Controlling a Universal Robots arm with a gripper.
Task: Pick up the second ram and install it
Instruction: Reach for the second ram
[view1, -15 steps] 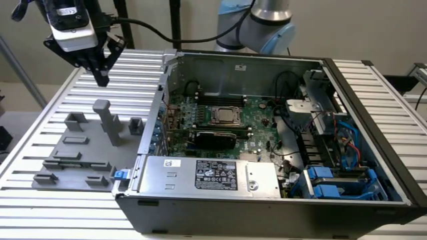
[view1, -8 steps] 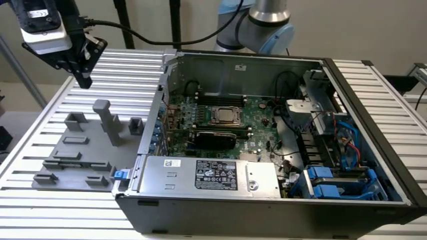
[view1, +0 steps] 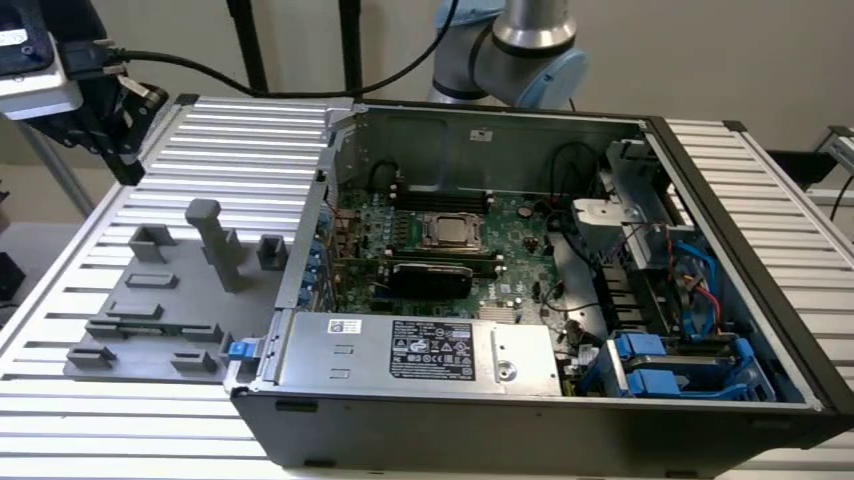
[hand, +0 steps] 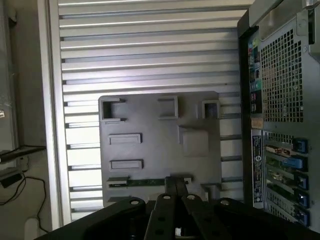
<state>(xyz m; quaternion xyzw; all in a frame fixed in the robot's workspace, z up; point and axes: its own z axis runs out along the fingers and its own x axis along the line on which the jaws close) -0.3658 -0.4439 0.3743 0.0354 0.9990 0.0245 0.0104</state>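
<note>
The black gripper (hand: 175, 181), pressed together and empty, hung above the grey plastic holder tray (hand: 150, 120), where the thin green ram stick (hand: 145, 182) lay.

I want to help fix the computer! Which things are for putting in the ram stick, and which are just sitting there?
For the job:
- second ram, lying in the grey holder plate
- gripper, shut
- motherboard in the open case

Just lying about:
- power supply box
- blue drive trays
- tall grey post
</note>
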